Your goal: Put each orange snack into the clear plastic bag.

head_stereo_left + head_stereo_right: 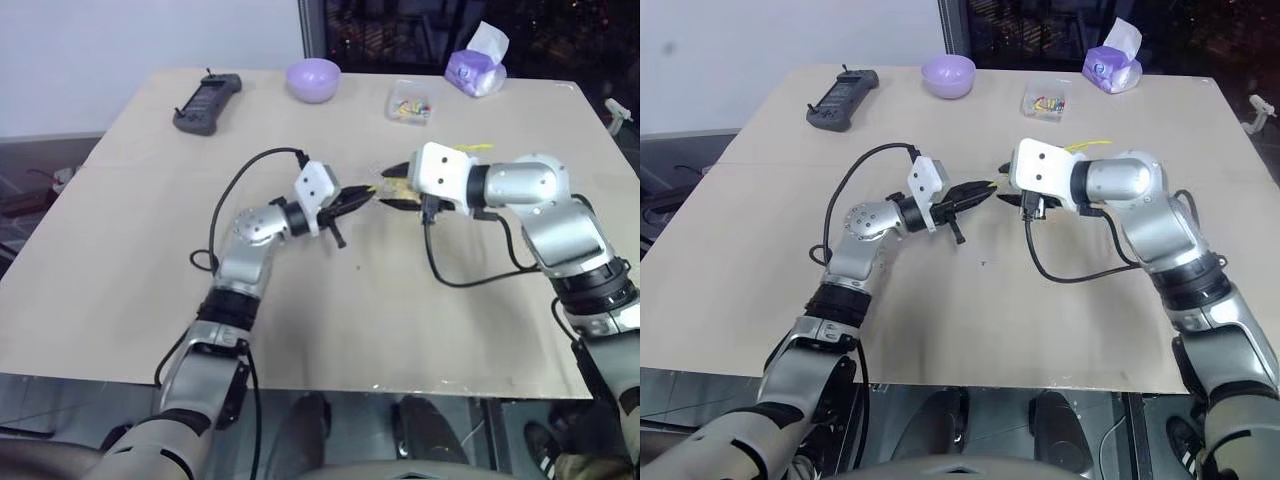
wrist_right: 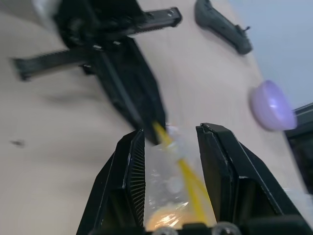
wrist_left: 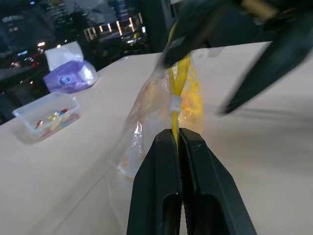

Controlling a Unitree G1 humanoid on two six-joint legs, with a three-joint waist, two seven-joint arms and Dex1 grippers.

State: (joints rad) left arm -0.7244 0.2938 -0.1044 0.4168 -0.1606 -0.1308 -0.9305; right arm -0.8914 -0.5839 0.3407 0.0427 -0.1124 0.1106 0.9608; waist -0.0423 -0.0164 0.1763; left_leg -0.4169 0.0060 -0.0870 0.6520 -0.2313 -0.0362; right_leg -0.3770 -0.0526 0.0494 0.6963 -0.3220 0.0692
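The clear plastic bag [image 3: 142, 117] hangs above the table's middle between both grippers. My left gripper [image 3: 177, 136] is shut on its yellow strip [image 3: 175, 93]. Something orange, the orange snack [image 2: 164, 220], shows through the film low in the bag, mostly hidden. My right gripper [image 2: 168, 147] is open, one finger on each side of the bag's top [image 2: 168, 188], its tips close to the left gripper's black fingers [image 2: 129, 93]. From the head, the left gripper [image 1: 365, 197] and right gripper [image 1: 393, 192] nearly meet tip to tip.
At the table's far side stand a purple bowl [image 1: 313, 78], a black controller [image 1: 206, 103], a small clear box with colourful bits [image 1: 410, 103] and a purple tissue pack [image 1: 476, 65]. Black cables loop from both wrists over the tan table [image 1: 120, 280].
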